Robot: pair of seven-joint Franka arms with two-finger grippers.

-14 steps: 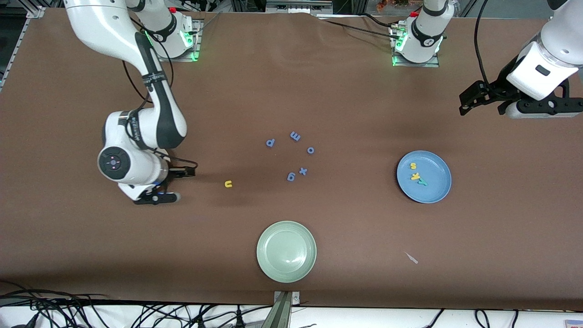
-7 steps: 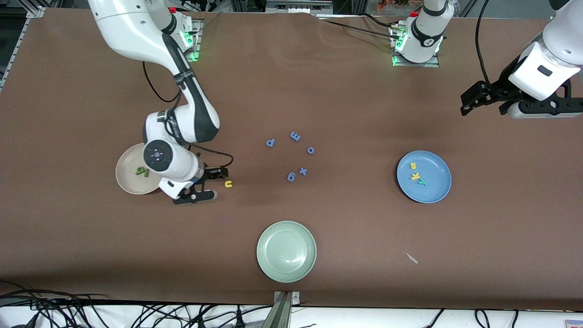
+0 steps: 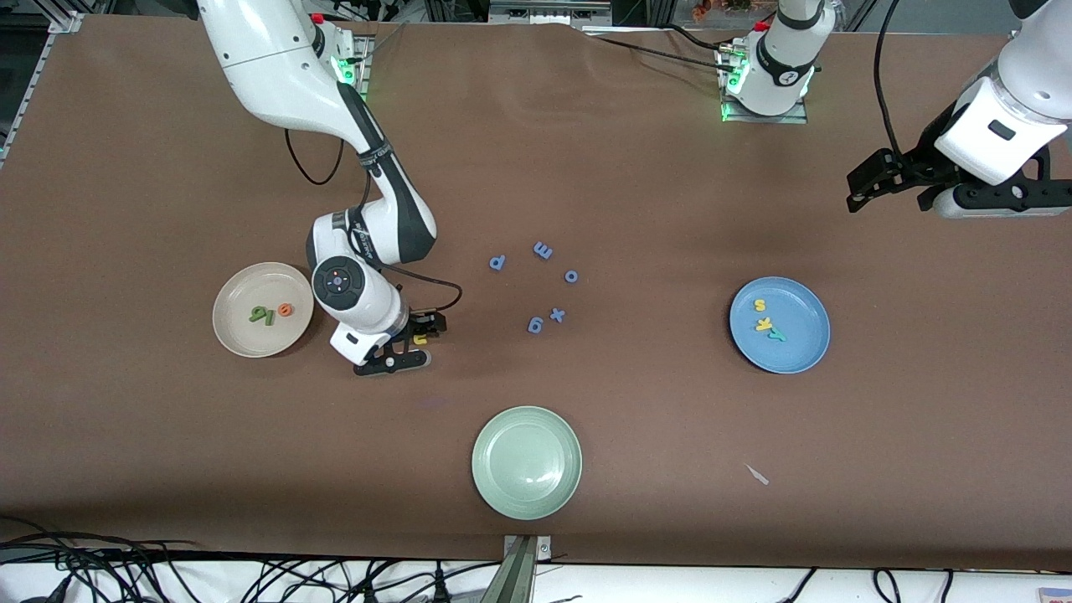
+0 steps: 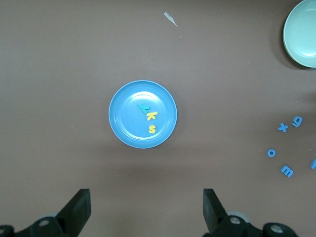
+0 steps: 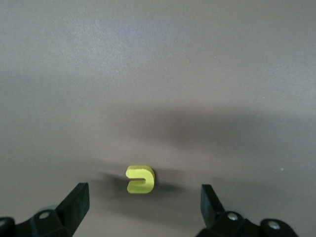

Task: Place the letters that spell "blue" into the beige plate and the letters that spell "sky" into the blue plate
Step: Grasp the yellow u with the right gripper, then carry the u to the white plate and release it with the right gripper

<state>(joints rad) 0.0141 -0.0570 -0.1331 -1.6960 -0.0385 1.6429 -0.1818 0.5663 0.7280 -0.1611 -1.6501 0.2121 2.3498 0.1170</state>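
Note:
The beige plate [image 3: 243, 335] lies toward the right arm's end of the table, with two green letters [image 3: 261, 315] and an orange e [image 3: 286, 310] in it. Beside it, my right gripper [image 3: 416, 341] hangs low and open over the yellow u [image 3: 420, 339], one finger on each side. In the right wrist view the u [image 5: 140, 178] lies flat on the cloth, just ahead of the right gripper [image 5: 143, 202] and touching neither finger. The blue plate [image 3: 804, 352] holds a yellow s [image 3: 760, 305], a yellow k [image 3: 763, 324] and a teal y [image 3: 778, 335]. My left gripper [image 3: 892, 197] waits open and empty, high above the left arm's end of the table.
A pale green plate [image 3: 527, 461] sits nearest the front camera. Several blue letters lie mid-table: p [image 3: 497, 262], m [image 3: 543, 249], o [image 3: 571, 275], x [image 3: 557, 315], g [image 3: 534, 324]. A small pale scrap [image 3: 758, 474] lies on the brown cloth.
My right arm has swung away from over the beige plate, uncovering it and its letters, and its open gripper now straddles the yellow u. The left arm has not moved.

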